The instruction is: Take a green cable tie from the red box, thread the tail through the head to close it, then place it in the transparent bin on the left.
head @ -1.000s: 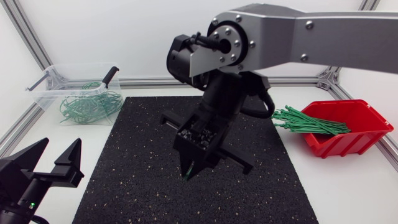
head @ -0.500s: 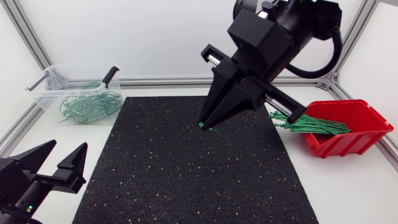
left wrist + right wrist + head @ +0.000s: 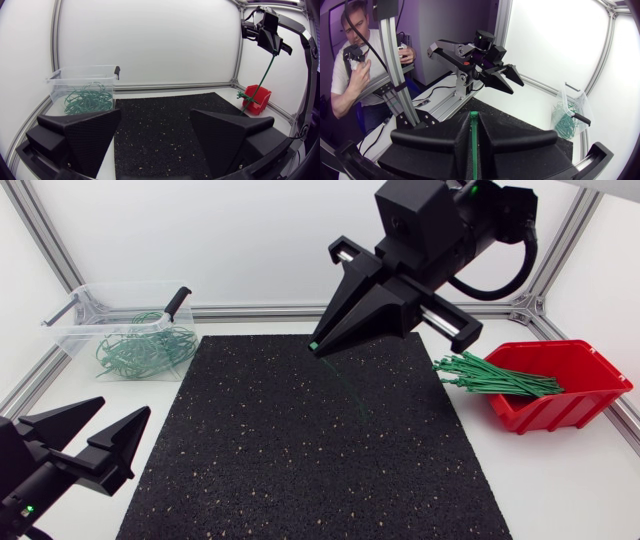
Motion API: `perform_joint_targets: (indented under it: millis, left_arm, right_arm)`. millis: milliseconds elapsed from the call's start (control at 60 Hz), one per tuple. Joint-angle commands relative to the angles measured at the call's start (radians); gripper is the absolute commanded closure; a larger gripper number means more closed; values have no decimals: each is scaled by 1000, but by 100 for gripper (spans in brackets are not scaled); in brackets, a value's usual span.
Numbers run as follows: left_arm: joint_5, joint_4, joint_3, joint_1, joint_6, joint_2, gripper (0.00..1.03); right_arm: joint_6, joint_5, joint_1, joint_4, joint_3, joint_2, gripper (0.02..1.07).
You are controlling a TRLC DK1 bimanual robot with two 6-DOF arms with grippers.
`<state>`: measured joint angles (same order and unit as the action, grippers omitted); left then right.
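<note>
You have the thin green plastic cable tie (image 3: 474,142) clamped flat between the broad matte wedge fingers of your right gripper (image 3: 322,345), high over the speckled black rubber mat (image 3: 300,460). I'd say that's so its springy tail dangles free for threading. Your left gripper (image 3: 125,408) sits low at the near corner, fingers spread, empty. The red plastic box (image 3: 565,412) bristles with spare green ties (image 3: 495,375), and the clear plastic bin (image 3: 72,322) on the left holds closed green loops (image 3: 145,350)
</note>
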<state>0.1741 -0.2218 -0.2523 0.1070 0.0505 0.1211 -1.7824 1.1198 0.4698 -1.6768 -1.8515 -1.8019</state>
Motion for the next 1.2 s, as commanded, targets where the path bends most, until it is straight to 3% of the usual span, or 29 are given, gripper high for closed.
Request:
perform_joint_targets:
  millis: [0, 350, 550, 767, 983, 1150, 1183]
  left_arm:
    - [33, -5, -61, 3, 23, 49, 8]
    - [226, -8, -179, -24, 6, 288, 7]
    - [481, -4, -257, -128, -18, 459, 8]
    - [489, 53, -292, -84, -167, 535, 18]
    - [553, 21, -398, -53, -319, 785, 18]
    - [553, 16, -450, -15, -472, 851, 18]
    - [584, 1, -472, 2, -494, 887, 18]
  right_arm:
    - [-29, 21, -8, -115, -15, -34, 99]
    - [-46, 87, 16, -155, 5, -60, 100]
    - [-43, 95, 39, -166, 5, -89, 101]
    - [-29, 101, 75, -169, -20, -128, 101]
    - [-11, 106, 81, -170, -55, -178, 101]
    - [11, 113, 75, -173, -94, -215, 101]
    - [18, 115, 76, -176, -107, -229, 101]
